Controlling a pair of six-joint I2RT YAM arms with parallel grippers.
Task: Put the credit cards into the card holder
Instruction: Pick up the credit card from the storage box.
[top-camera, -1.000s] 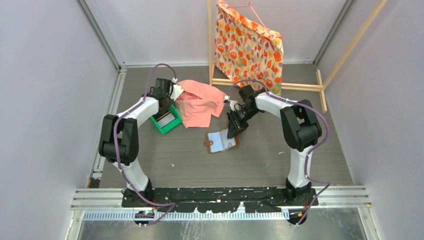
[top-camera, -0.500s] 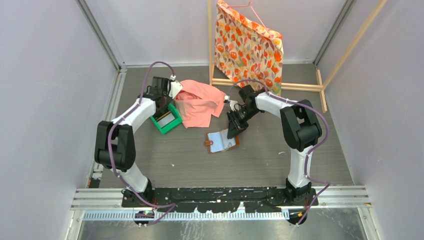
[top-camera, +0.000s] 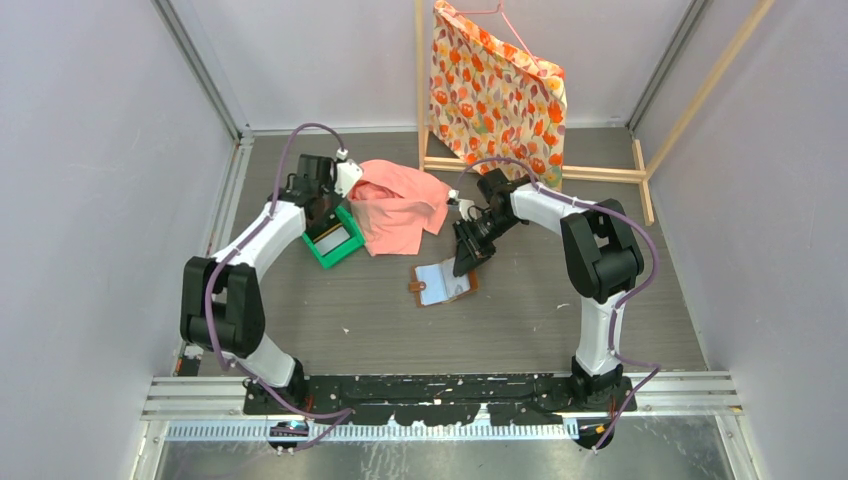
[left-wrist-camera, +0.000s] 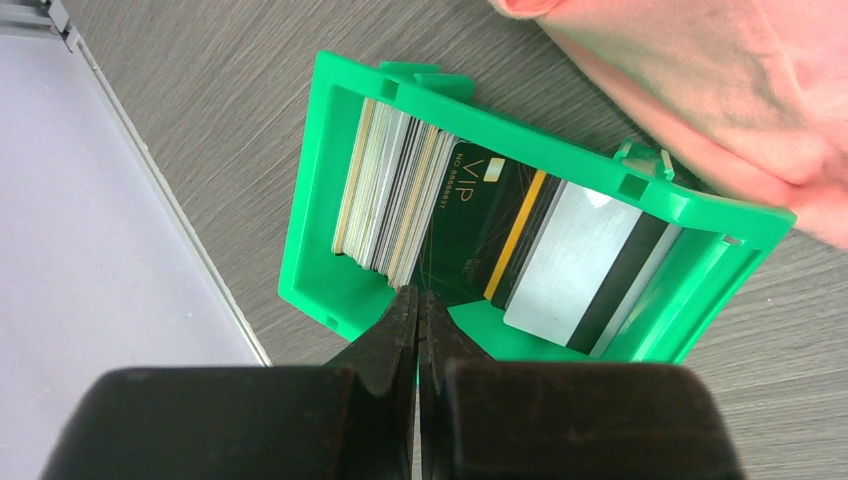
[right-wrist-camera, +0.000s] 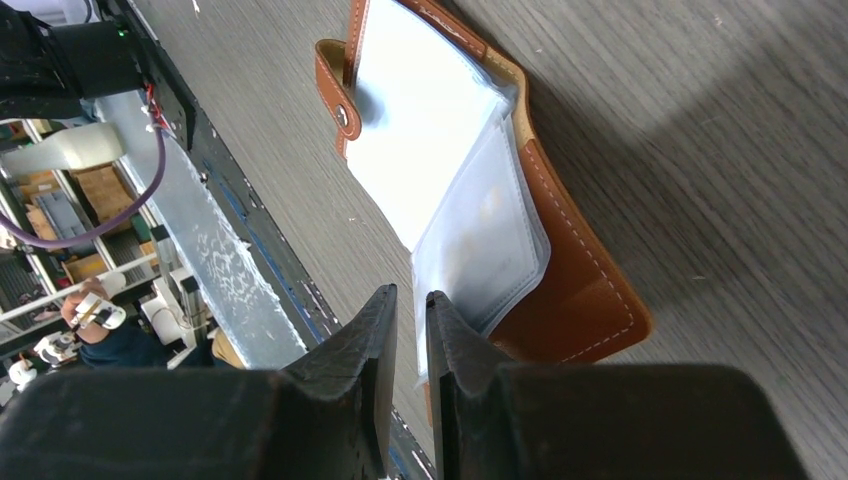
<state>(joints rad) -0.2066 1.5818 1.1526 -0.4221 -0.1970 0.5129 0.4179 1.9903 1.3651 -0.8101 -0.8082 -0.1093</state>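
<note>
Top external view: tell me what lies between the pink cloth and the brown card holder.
Only bare grey tabletop separates the pink cloth and card holder, in the top external view.

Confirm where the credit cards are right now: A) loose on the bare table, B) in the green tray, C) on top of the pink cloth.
B: the credit cards sit inside the green tray, a stack on edge and others leaning flatter beside it.
</note>
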